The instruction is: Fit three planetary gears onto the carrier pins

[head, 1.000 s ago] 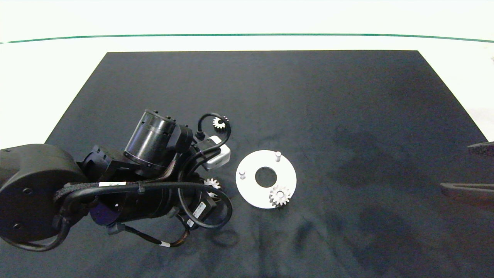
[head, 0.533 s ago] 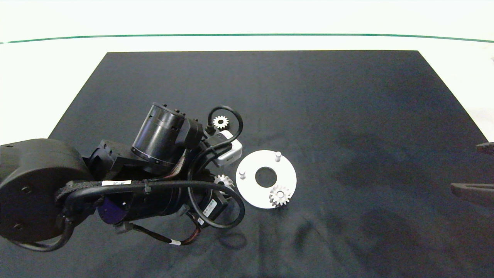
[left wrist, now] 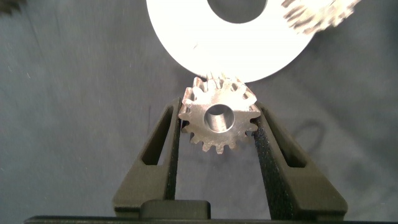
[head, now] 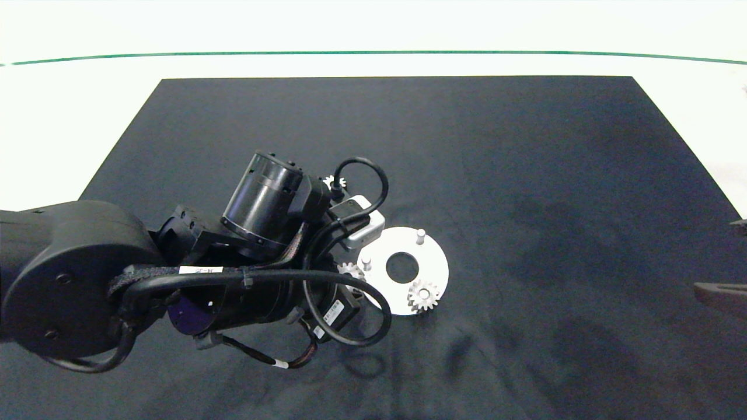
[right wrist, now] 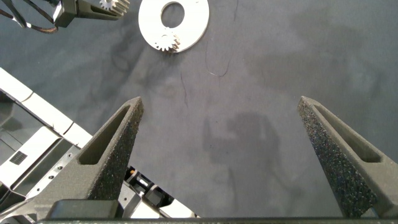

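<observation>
My left gripper (left wrist: 218, 117) is shut on a small silvery planetary gear (left wrist: 217, 119), held flat just over the near-left rim of the white disc (left wrist: 186, 31). From above, this held gear (head: 351, 272) hangs right beside the left carrier pin (head: 366, 263). The far pin (head: 419, 235) is bare. A second gear (head: 423, 295) sits on the disc's front pin. A third gear (head: 334, 182) lies on the mat behind the left wrist, partly hidden by a cable. My right gripper (right wrist: 224, 155) is open and empty, far off at the right edge (head: 721, 289).
A black mat (head: 525, 175) covers the white table. The bulky left arm (head: 76, 280) and its cable loops (head: 350, 326) fill the area left of the disc (head: 435, 262).
The left arm has carried its gear rightward, from off the disc to over its left rim beside the left pin. The right gripper has barely moved, still near the right edge.
</observation>
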Robot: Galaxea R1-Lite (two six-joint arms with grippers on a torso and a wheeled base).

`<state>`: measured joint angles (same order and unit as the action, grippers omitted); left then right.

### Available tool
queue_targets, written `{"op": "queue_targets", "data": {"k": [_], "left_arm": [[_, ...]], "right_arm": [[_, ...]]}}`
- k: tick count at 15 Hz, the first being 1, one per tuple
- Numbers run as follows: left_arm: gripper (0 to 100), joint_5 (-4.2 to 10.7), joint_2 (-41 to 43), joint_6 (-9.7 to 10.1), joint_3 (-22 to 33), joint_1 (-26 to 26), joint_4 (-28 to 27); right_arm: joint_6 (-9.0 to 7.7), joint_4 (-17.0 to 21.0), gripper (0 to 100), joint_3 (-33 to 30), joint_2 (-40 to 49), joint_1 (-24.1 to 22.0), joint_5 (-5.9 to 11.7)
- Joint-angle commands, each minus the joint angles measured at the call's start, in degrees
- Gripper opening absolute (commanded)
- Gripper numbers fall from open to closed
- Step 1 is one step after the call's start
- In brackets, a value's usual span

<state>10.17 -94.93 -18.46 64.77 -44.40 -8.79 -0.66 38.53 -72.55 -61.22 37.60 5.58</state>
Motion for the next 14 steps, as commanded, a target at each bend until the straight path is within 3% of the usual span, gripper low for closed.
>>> {"op": "queue_targets", "data": {"k": [1,8,14], "left_arm": [[16,0.91,-1.4,-0.09,2.6,-1.3,-0.5],[16,2.58,-3.9,-0.18,5.0,-2.9,-0.5],[16,2.67,-5.4,-0.35,7.8,-2.7,-0.6]], "right_arm": [[-0.04,0.2,100,0.0,0.8,0.0,0.04],[0.04,0.2,100,0.9,1.3,0.0,0.04],[0.04,0.2,100,1.0,1.2,0.1,-0.05]]}}
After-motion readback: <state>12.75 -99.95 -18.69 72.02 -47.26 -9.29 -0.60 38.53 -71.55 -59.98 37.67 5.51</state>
